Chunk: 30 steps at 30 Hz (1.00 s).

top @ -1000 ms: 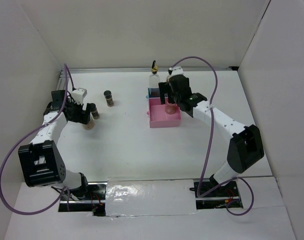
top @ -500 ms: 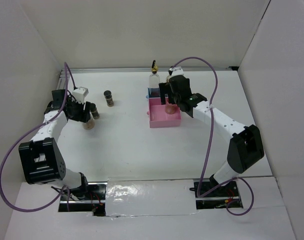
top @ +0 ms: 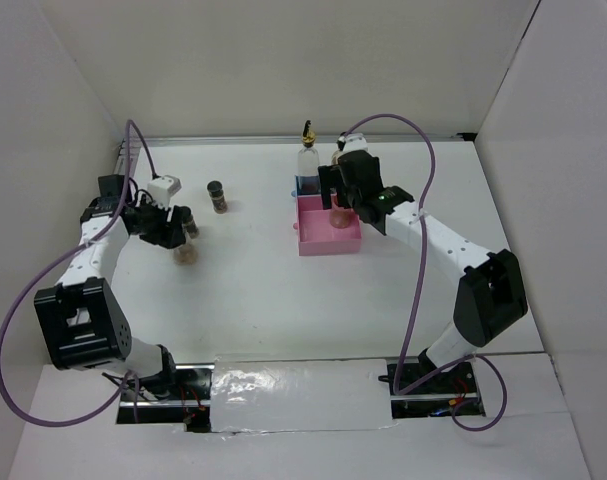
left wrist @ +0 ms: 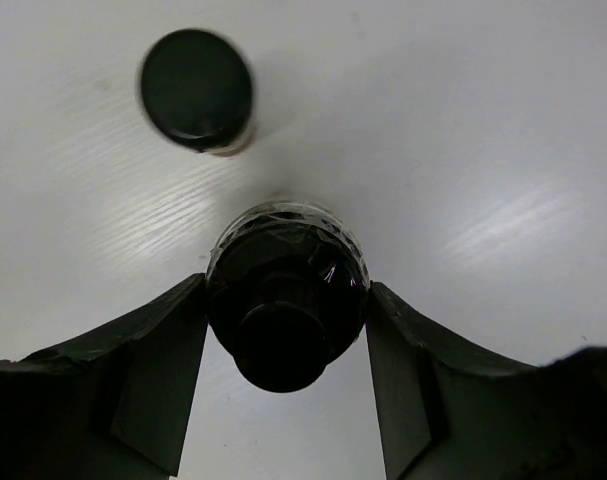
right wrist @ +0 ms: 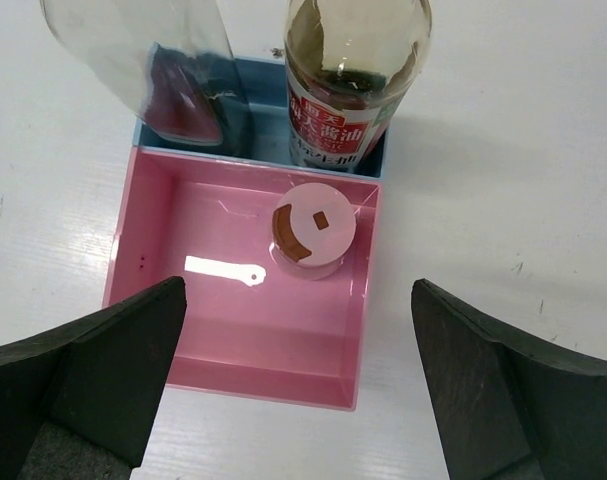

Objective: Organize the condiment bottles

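Viewing from above: white table (top: 263,300), boxed in by plain white walls (top: 283,70), with a shiny strip (top: 283,385) along the near edge. Left gripper (top: 180,225) is at far left around a spice jar (top: 190,224). Second jar (top: 186,252) is just beside it; third jar (top: 216,195) stands apart. Right gripper (top: 338,208) hangs over pink tray (top: 328,243). Pourer bottle (top: 308,155) stands upright behind it, at blue tray (top: 301,185).

Left wrist: fingers (left wrist: 153,380) press both sides of the spice jar's lid, gripping it. Cannot tell if it is lifted. Dark-lidded jar (left wrist: 196,90) lies beyond; cannot tell which one.

Right wrist: fingers (right wrist: 83,380) spread wide, holding nothing. Pink-capped jar (right wrist: 313,232) is upright in pink tray. Red-label bottle (right wrist: 348,100) and pourer bottle stand in blue tray, which abuts pink tray.
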### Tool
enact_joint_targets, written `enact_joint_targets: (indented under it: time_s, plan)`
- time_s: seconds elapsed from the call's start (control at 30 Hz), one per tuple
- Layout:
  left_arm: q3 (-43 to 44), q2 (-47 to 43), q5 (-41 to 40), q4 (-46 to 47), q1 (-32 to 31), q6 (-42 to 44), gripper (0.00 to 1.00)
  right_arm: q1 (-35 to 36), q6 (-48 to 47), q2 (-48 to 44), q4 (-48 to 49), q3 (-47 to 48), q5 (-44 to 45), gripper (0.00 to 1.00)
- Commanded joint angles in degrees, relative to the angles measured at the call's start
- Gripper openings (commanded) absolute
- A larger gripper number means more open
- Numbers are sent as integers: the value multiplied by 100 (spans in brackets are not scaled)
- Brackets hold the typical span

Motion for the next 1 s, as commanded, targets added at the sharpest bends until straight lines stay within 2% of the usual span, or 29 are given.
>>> enact_joint_targets:
  time_s: [0.0, 0.07, 0.2, 0.27, 0.3, 0.4, 0.5, 0.6, 0.77, 0.97]
  plan:
    - [555, -427, 1648, -1017, -50, 963, 0, -125, 65, -186, -8, 253, -129, 100]
    - [774, -471, 2053, -1561, -217, 1403, 0, -195, 100, -195, -17, 341, -146, 100]
    - [1126, -472, 2327, -1749, -884, 1545, 0, -415, 187, -344, 10, 376, -77, 100]
    - [1530, -288, 2301, -1714, -1394, 1484, 0, -503, 275, -397, -16, 359, -24, 100]
    - [1732, -174, 2162, -1714, -1952, 1388, 0, -590, 310, -432, -25, 333, -6, 100]
    - [2750, 511, 1818, -1687, -2745, 1027, 0, -723, 416, -511, -87, 253, 20, 100]
    - [4303, 1381, 1739, -1766, -3283, 572, 0, -767, 521, -660, -105, 87, 82, 100]
    - [5184, 2093, 1625, -1775, -3671, 236, 0, -811, 609, -871, -78, -159, 108, 100]
    - [5539, 2780, 1001, -1214, -4277, 209, 0, -881, 618, -1065, -201, -388, 275, 100]
    - [5714, 3290, 429, -528, -4410, 33, 0, -951, 522, -1293, -254, -555, 346, 100]
